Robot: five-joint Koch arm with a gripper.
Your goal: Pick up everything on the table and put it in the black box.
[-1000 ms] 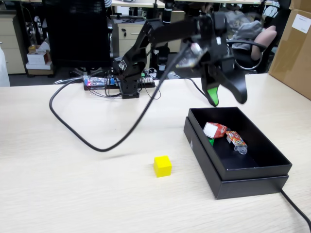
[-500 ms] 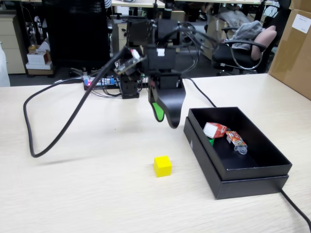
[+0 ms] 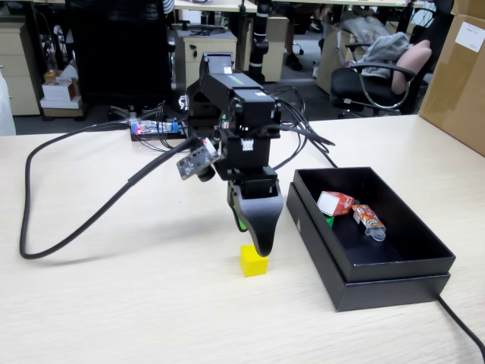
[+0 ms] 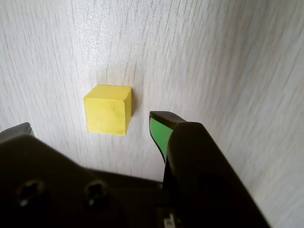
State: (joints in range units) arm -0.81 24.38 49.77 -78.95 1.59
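The yellow cube (image 3: 254, 259) sits alone on the bare table (image 3: 114, 303), a little way off the near left corner of the black box (image 3: 402, 262) in the fixed view. It looks like the last loose item: the red carton (image 3: 334, 203) already lies inside the box beside a small colourful packet (image 3: 368, 218), and a sliver of green, probably the green cube (image 3: 330, 221), shows just under the carton's corner.

The gripper (image 4: 90, 127) hangs directly over the yellow cube, pointing down. In the wrist view its jaws are spread: the green-lined one (image 4: 160, 133) stands just right of the cube without touching it, and the other shows only as a tip at the lower left edge. That leaves the cube lying in the gap between them, which suits a straight descent followed by a squeeze. The cube sits slightly closer to the green-lined jaw, so it may get nudged sideways as the jaws come together.
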